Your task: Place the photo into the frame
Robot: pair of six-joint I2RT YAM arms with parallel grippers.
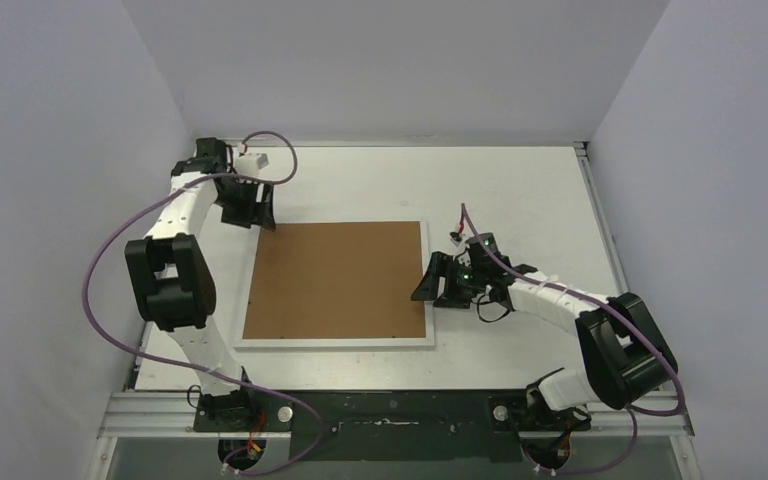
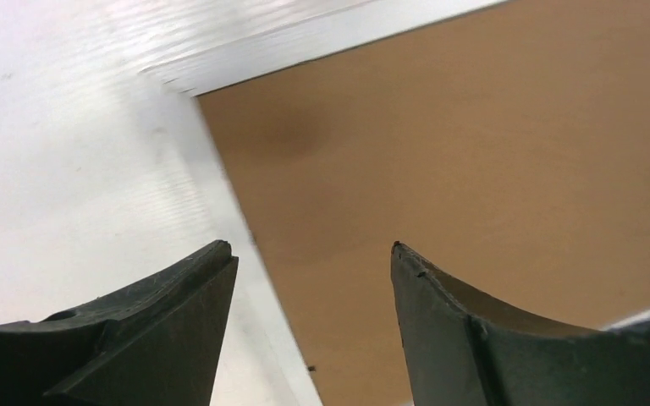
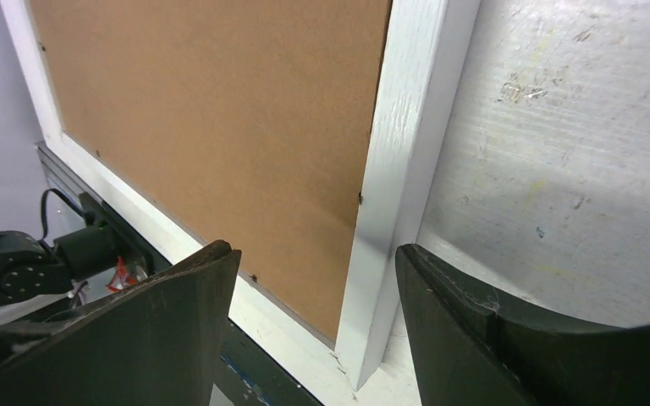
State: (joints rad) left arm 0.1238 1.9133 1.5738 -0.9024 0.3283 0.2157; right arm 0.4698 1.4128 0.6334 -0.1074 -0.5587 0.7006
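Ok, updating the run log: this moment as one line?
frame: flat, brown back up | photo: not visible | left gripper: open, above far-left corner | right gripper: open, at right edge

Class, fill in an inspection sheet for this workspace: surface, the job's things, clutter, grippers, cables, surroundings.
Surface: white table, scuffed.
Job's things: thin white rectangular picture frame lying flat, brown backing board up; photo not seen.
Clutter: nothing seen.
Grippers: left gripper open over the frame's far left corner; right gripper open astride its right edge.
Cables: purple cables loop along both arms.
Surroundings: plain pale walls on three sides.
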